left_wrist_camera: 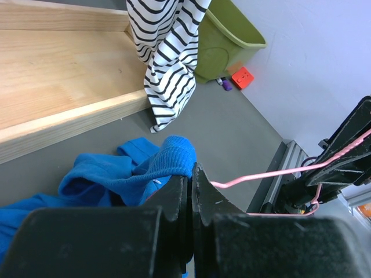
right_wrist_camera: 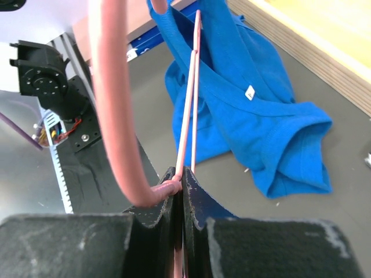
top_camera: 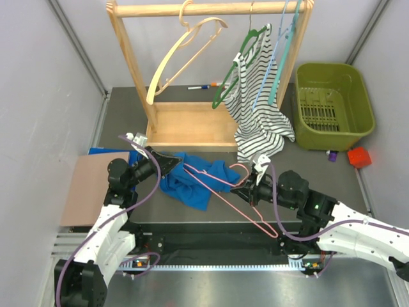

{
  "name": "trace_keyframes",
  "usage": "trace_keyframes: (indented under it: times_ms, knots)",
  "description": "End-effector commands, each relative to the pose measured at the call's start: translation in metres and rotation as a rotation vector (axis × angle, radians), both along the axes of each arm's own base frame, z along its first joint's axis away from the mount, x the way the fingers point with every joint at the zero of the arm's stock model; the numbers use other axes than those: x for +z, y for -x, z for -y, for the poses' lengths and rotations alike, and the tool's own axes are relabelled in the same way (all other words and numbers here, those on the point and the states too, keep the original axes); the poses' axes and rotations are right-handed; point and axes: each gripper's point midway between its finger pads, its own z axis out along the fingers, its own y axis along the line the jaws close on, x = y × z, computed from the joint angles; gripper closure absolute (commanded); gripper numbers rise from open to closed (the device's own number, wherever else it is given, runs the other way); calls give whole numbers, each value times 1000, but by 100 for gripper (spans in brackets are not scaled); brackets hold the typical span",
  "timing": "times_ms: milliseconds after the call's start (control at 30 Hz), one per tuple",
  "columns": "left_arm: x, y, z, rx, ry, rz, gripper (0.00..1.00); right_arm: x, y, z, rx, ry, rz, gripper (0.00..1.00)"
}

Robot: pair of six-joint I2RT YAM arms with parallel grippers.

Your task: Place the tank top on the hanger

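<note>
**Both jaws clamped: blue top on the left, pink hanger on the right**

The tank top (top_camera: 192, 182) lies crumpled on the surface (top_camera: 319, 185), roughly midway along its width. It sits just in front of the base of the wooden rack (top_camera: 192, 125) and closer to the near edge than to the far one.

My left jaws are fully closed at the top's left edge. On the left wrist view the blue cloth (left_wrist_camera: 116, 179) bunches right against the tips of the fingers (left_wrist_camera: 168, 202), and a sliver of blue shows between them lower down. I read that as a pinch on the fabric.

My right jaws sit at the top's right side, shut tight on the hanger (top_camera: 262, 224), gripping the wire at the foot of its hook. On the right wrist view the hook (right_wrist_camera: 113, 104) curls up beside the jaws. Two thin wires run away from them across the tank top (right_wrist_camera: 249, 116) toward the left jaws.

From above, one end of the hanger rests on the blue cloth close to the left jaws and the other points at the near edge. I cannot tell whether any wire is inside the top or merely lying over it.

A striped top (top_camera: 255, 109) hangs from the rack's rail, its hem reaching down behind the right jaws. A green basket (top_camera: 332, 96) stands in the far right corner.
</note>
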Motion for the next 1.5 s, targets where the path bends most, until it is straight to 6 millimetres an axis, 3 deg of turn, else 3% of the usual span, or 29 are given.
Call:
trace_keyframes:
  times_ms: [0, 400, 567, 700, 833, 867, 900, 967, 1000, 1033, 1100, 1233, 1467]
  knots:
    - [13, -2, -2, 6, -11, 79, 100, 50, 5, -14, 63, -138, 78, 100]
    - [34, 20, 21, -168, 65, 83, 100, 55, -10, -33, 67, -154, 141, 100]
    - [44, 30, 48, -213, -5, 124, 100, 53, -16, -43, 66, -154, 134, 100]
    - [35, 51, 76, -296, -52, 108, 100, 57, -19, -46, 57, -173, 140, 100]
    - [26, 45, 68, -221, -106, 106, 100, 60, -20, -45, 50, -181, 137, 100]
    - [24, 40, 63, -181, -135, 122, 98, 62, -19, -44, 52, -185, 139, 100]
    - [24, 29, 56, -105, -156, 114, 86, 60, -18, -44, 55, -182, 135, 100]
    - [16, 23, 44, -28, -217, 95, 45, 62, -16, -42, 58, -184, 141, 100]
    - [22, 18, 37, 25, -225, 109, 18, 60, -17, -40, 55, -178, 140, 100]
    - [21, 19, 35, 32, -232, 107, 9, 61, -16, -39, 57, -180, 142, 100]
    - [34, 23, 32, 40, -206, 147, 1, 60, -15, -38, 57, -179, 142, 100]
    - [52, 29, 27, 55, -199, 184, 1, 59, -14, -39, 66, -184, 142, 100]
    - [54, 33, 28, 24, -237, 157, 4, 63, -15, -44, 92, -210, 144, 100]
